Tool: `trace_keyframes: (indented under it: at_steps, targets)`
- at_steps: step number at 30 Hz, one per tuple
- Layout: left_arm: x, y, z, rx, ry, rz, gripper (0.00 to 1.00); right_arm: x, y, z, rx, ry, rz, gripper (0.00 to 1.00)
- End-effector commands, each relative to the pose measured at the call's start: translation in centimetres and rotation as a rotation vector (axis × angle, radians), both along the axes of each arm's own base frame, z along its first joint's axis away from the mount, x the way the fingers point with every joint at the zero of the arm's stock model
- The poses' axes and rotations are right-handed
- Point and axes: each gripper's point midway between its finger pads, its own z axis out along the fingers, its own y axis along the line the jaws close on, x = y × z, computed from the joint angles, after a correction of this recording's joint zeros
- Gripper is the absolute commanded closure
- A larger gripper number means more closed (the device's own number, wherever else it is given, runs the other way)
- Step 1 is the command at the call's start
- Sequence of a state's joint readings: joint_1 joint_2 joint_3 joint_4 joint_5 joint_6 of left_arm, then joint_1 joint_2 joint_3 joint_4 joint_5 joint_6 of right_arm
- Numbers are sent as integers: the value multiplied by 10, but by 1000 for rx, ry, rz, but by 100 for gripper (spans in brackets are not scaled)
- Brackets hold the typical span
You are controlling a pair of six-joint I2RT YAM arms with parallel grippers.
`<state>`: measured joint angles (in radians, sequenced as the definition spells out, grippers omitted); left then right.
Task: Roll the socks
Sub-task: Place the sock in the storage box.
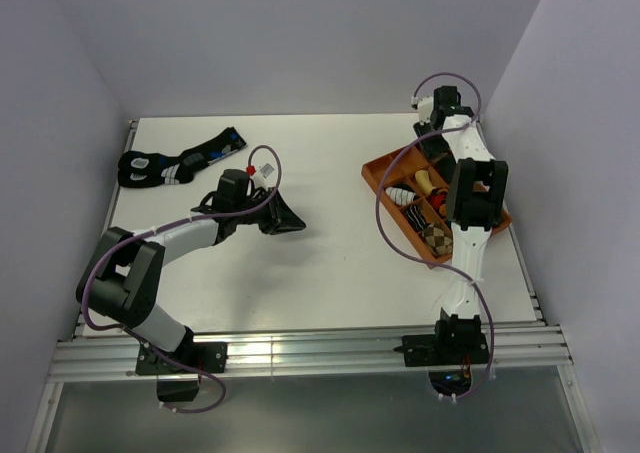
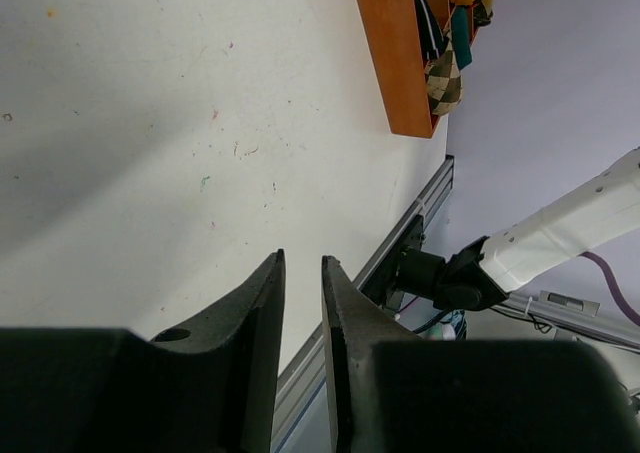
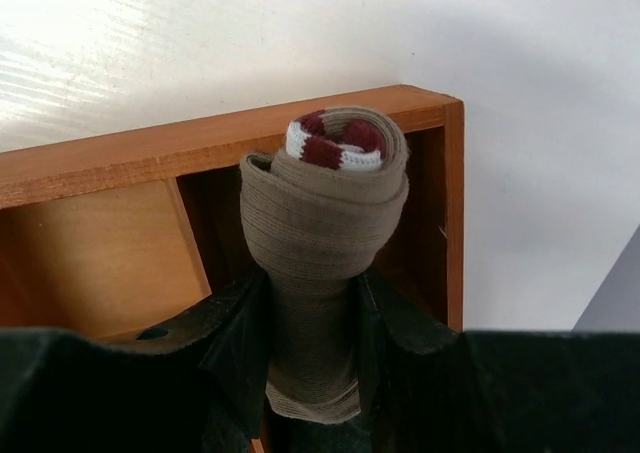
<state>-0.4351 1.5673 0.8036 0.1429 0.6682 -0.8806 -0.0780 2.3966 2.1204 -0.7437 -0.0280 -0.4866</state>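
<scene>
Clamped in right gripper [image 3: 310, 318]: rolled tan sock [image 3: 325, 208], maroon-and-white cuff on top, over corner compartment of wooden tray [image 3: 120, 153], right of top view. Argyle bundle [image 1: 432, 237] in lower compartment. Left gripper [image 2: 303, 273] slightly apart, empty, over table [image 2: 150, 123]; black socks [image 1: 165, 163] upper left.

White tabletop [image 1: 330, 263], matte, with faint specks and scuffs in the left wrist view. Plain pale lavender-grey back wall [image 1: 300, 43] and side walls [image 1: 50, 193] enclose three sides. Aluminium rails [image 1: 320, 351] run along the near edge. Light is even, shadows soft.
</scene>
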Motion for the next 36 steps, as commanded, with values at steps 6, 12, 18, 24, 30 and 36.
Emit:
trace_keyframes:
  at_steps: [6, 12, 18, 24, 30, 36]
  targets:
    - [8, -3, 18, -15, -43, -3, 75, -17, 2, -31, 63, 139, -18, 100]
    - [10, -3, 19, -3, -44, -7, 75, -15, 3, -33, 75, 141, -19, 100]
    - [12, -4, 22, -4, -51, -9, 75, -12, -2, -26, 47, 91, -45, 91]
    - [12, -4, 22, -9, -54, -12, 74, -17, -7, -14, 15, 59, -59, 67]
    - [13, -4, 22, -9, -57, -9, 74, -13, -6, 4, 19, 5, -62, 58]
    - [13, -5, 21, -7, -62, -16, 74, -12, -2, 19, 38, -21, -55, 43]
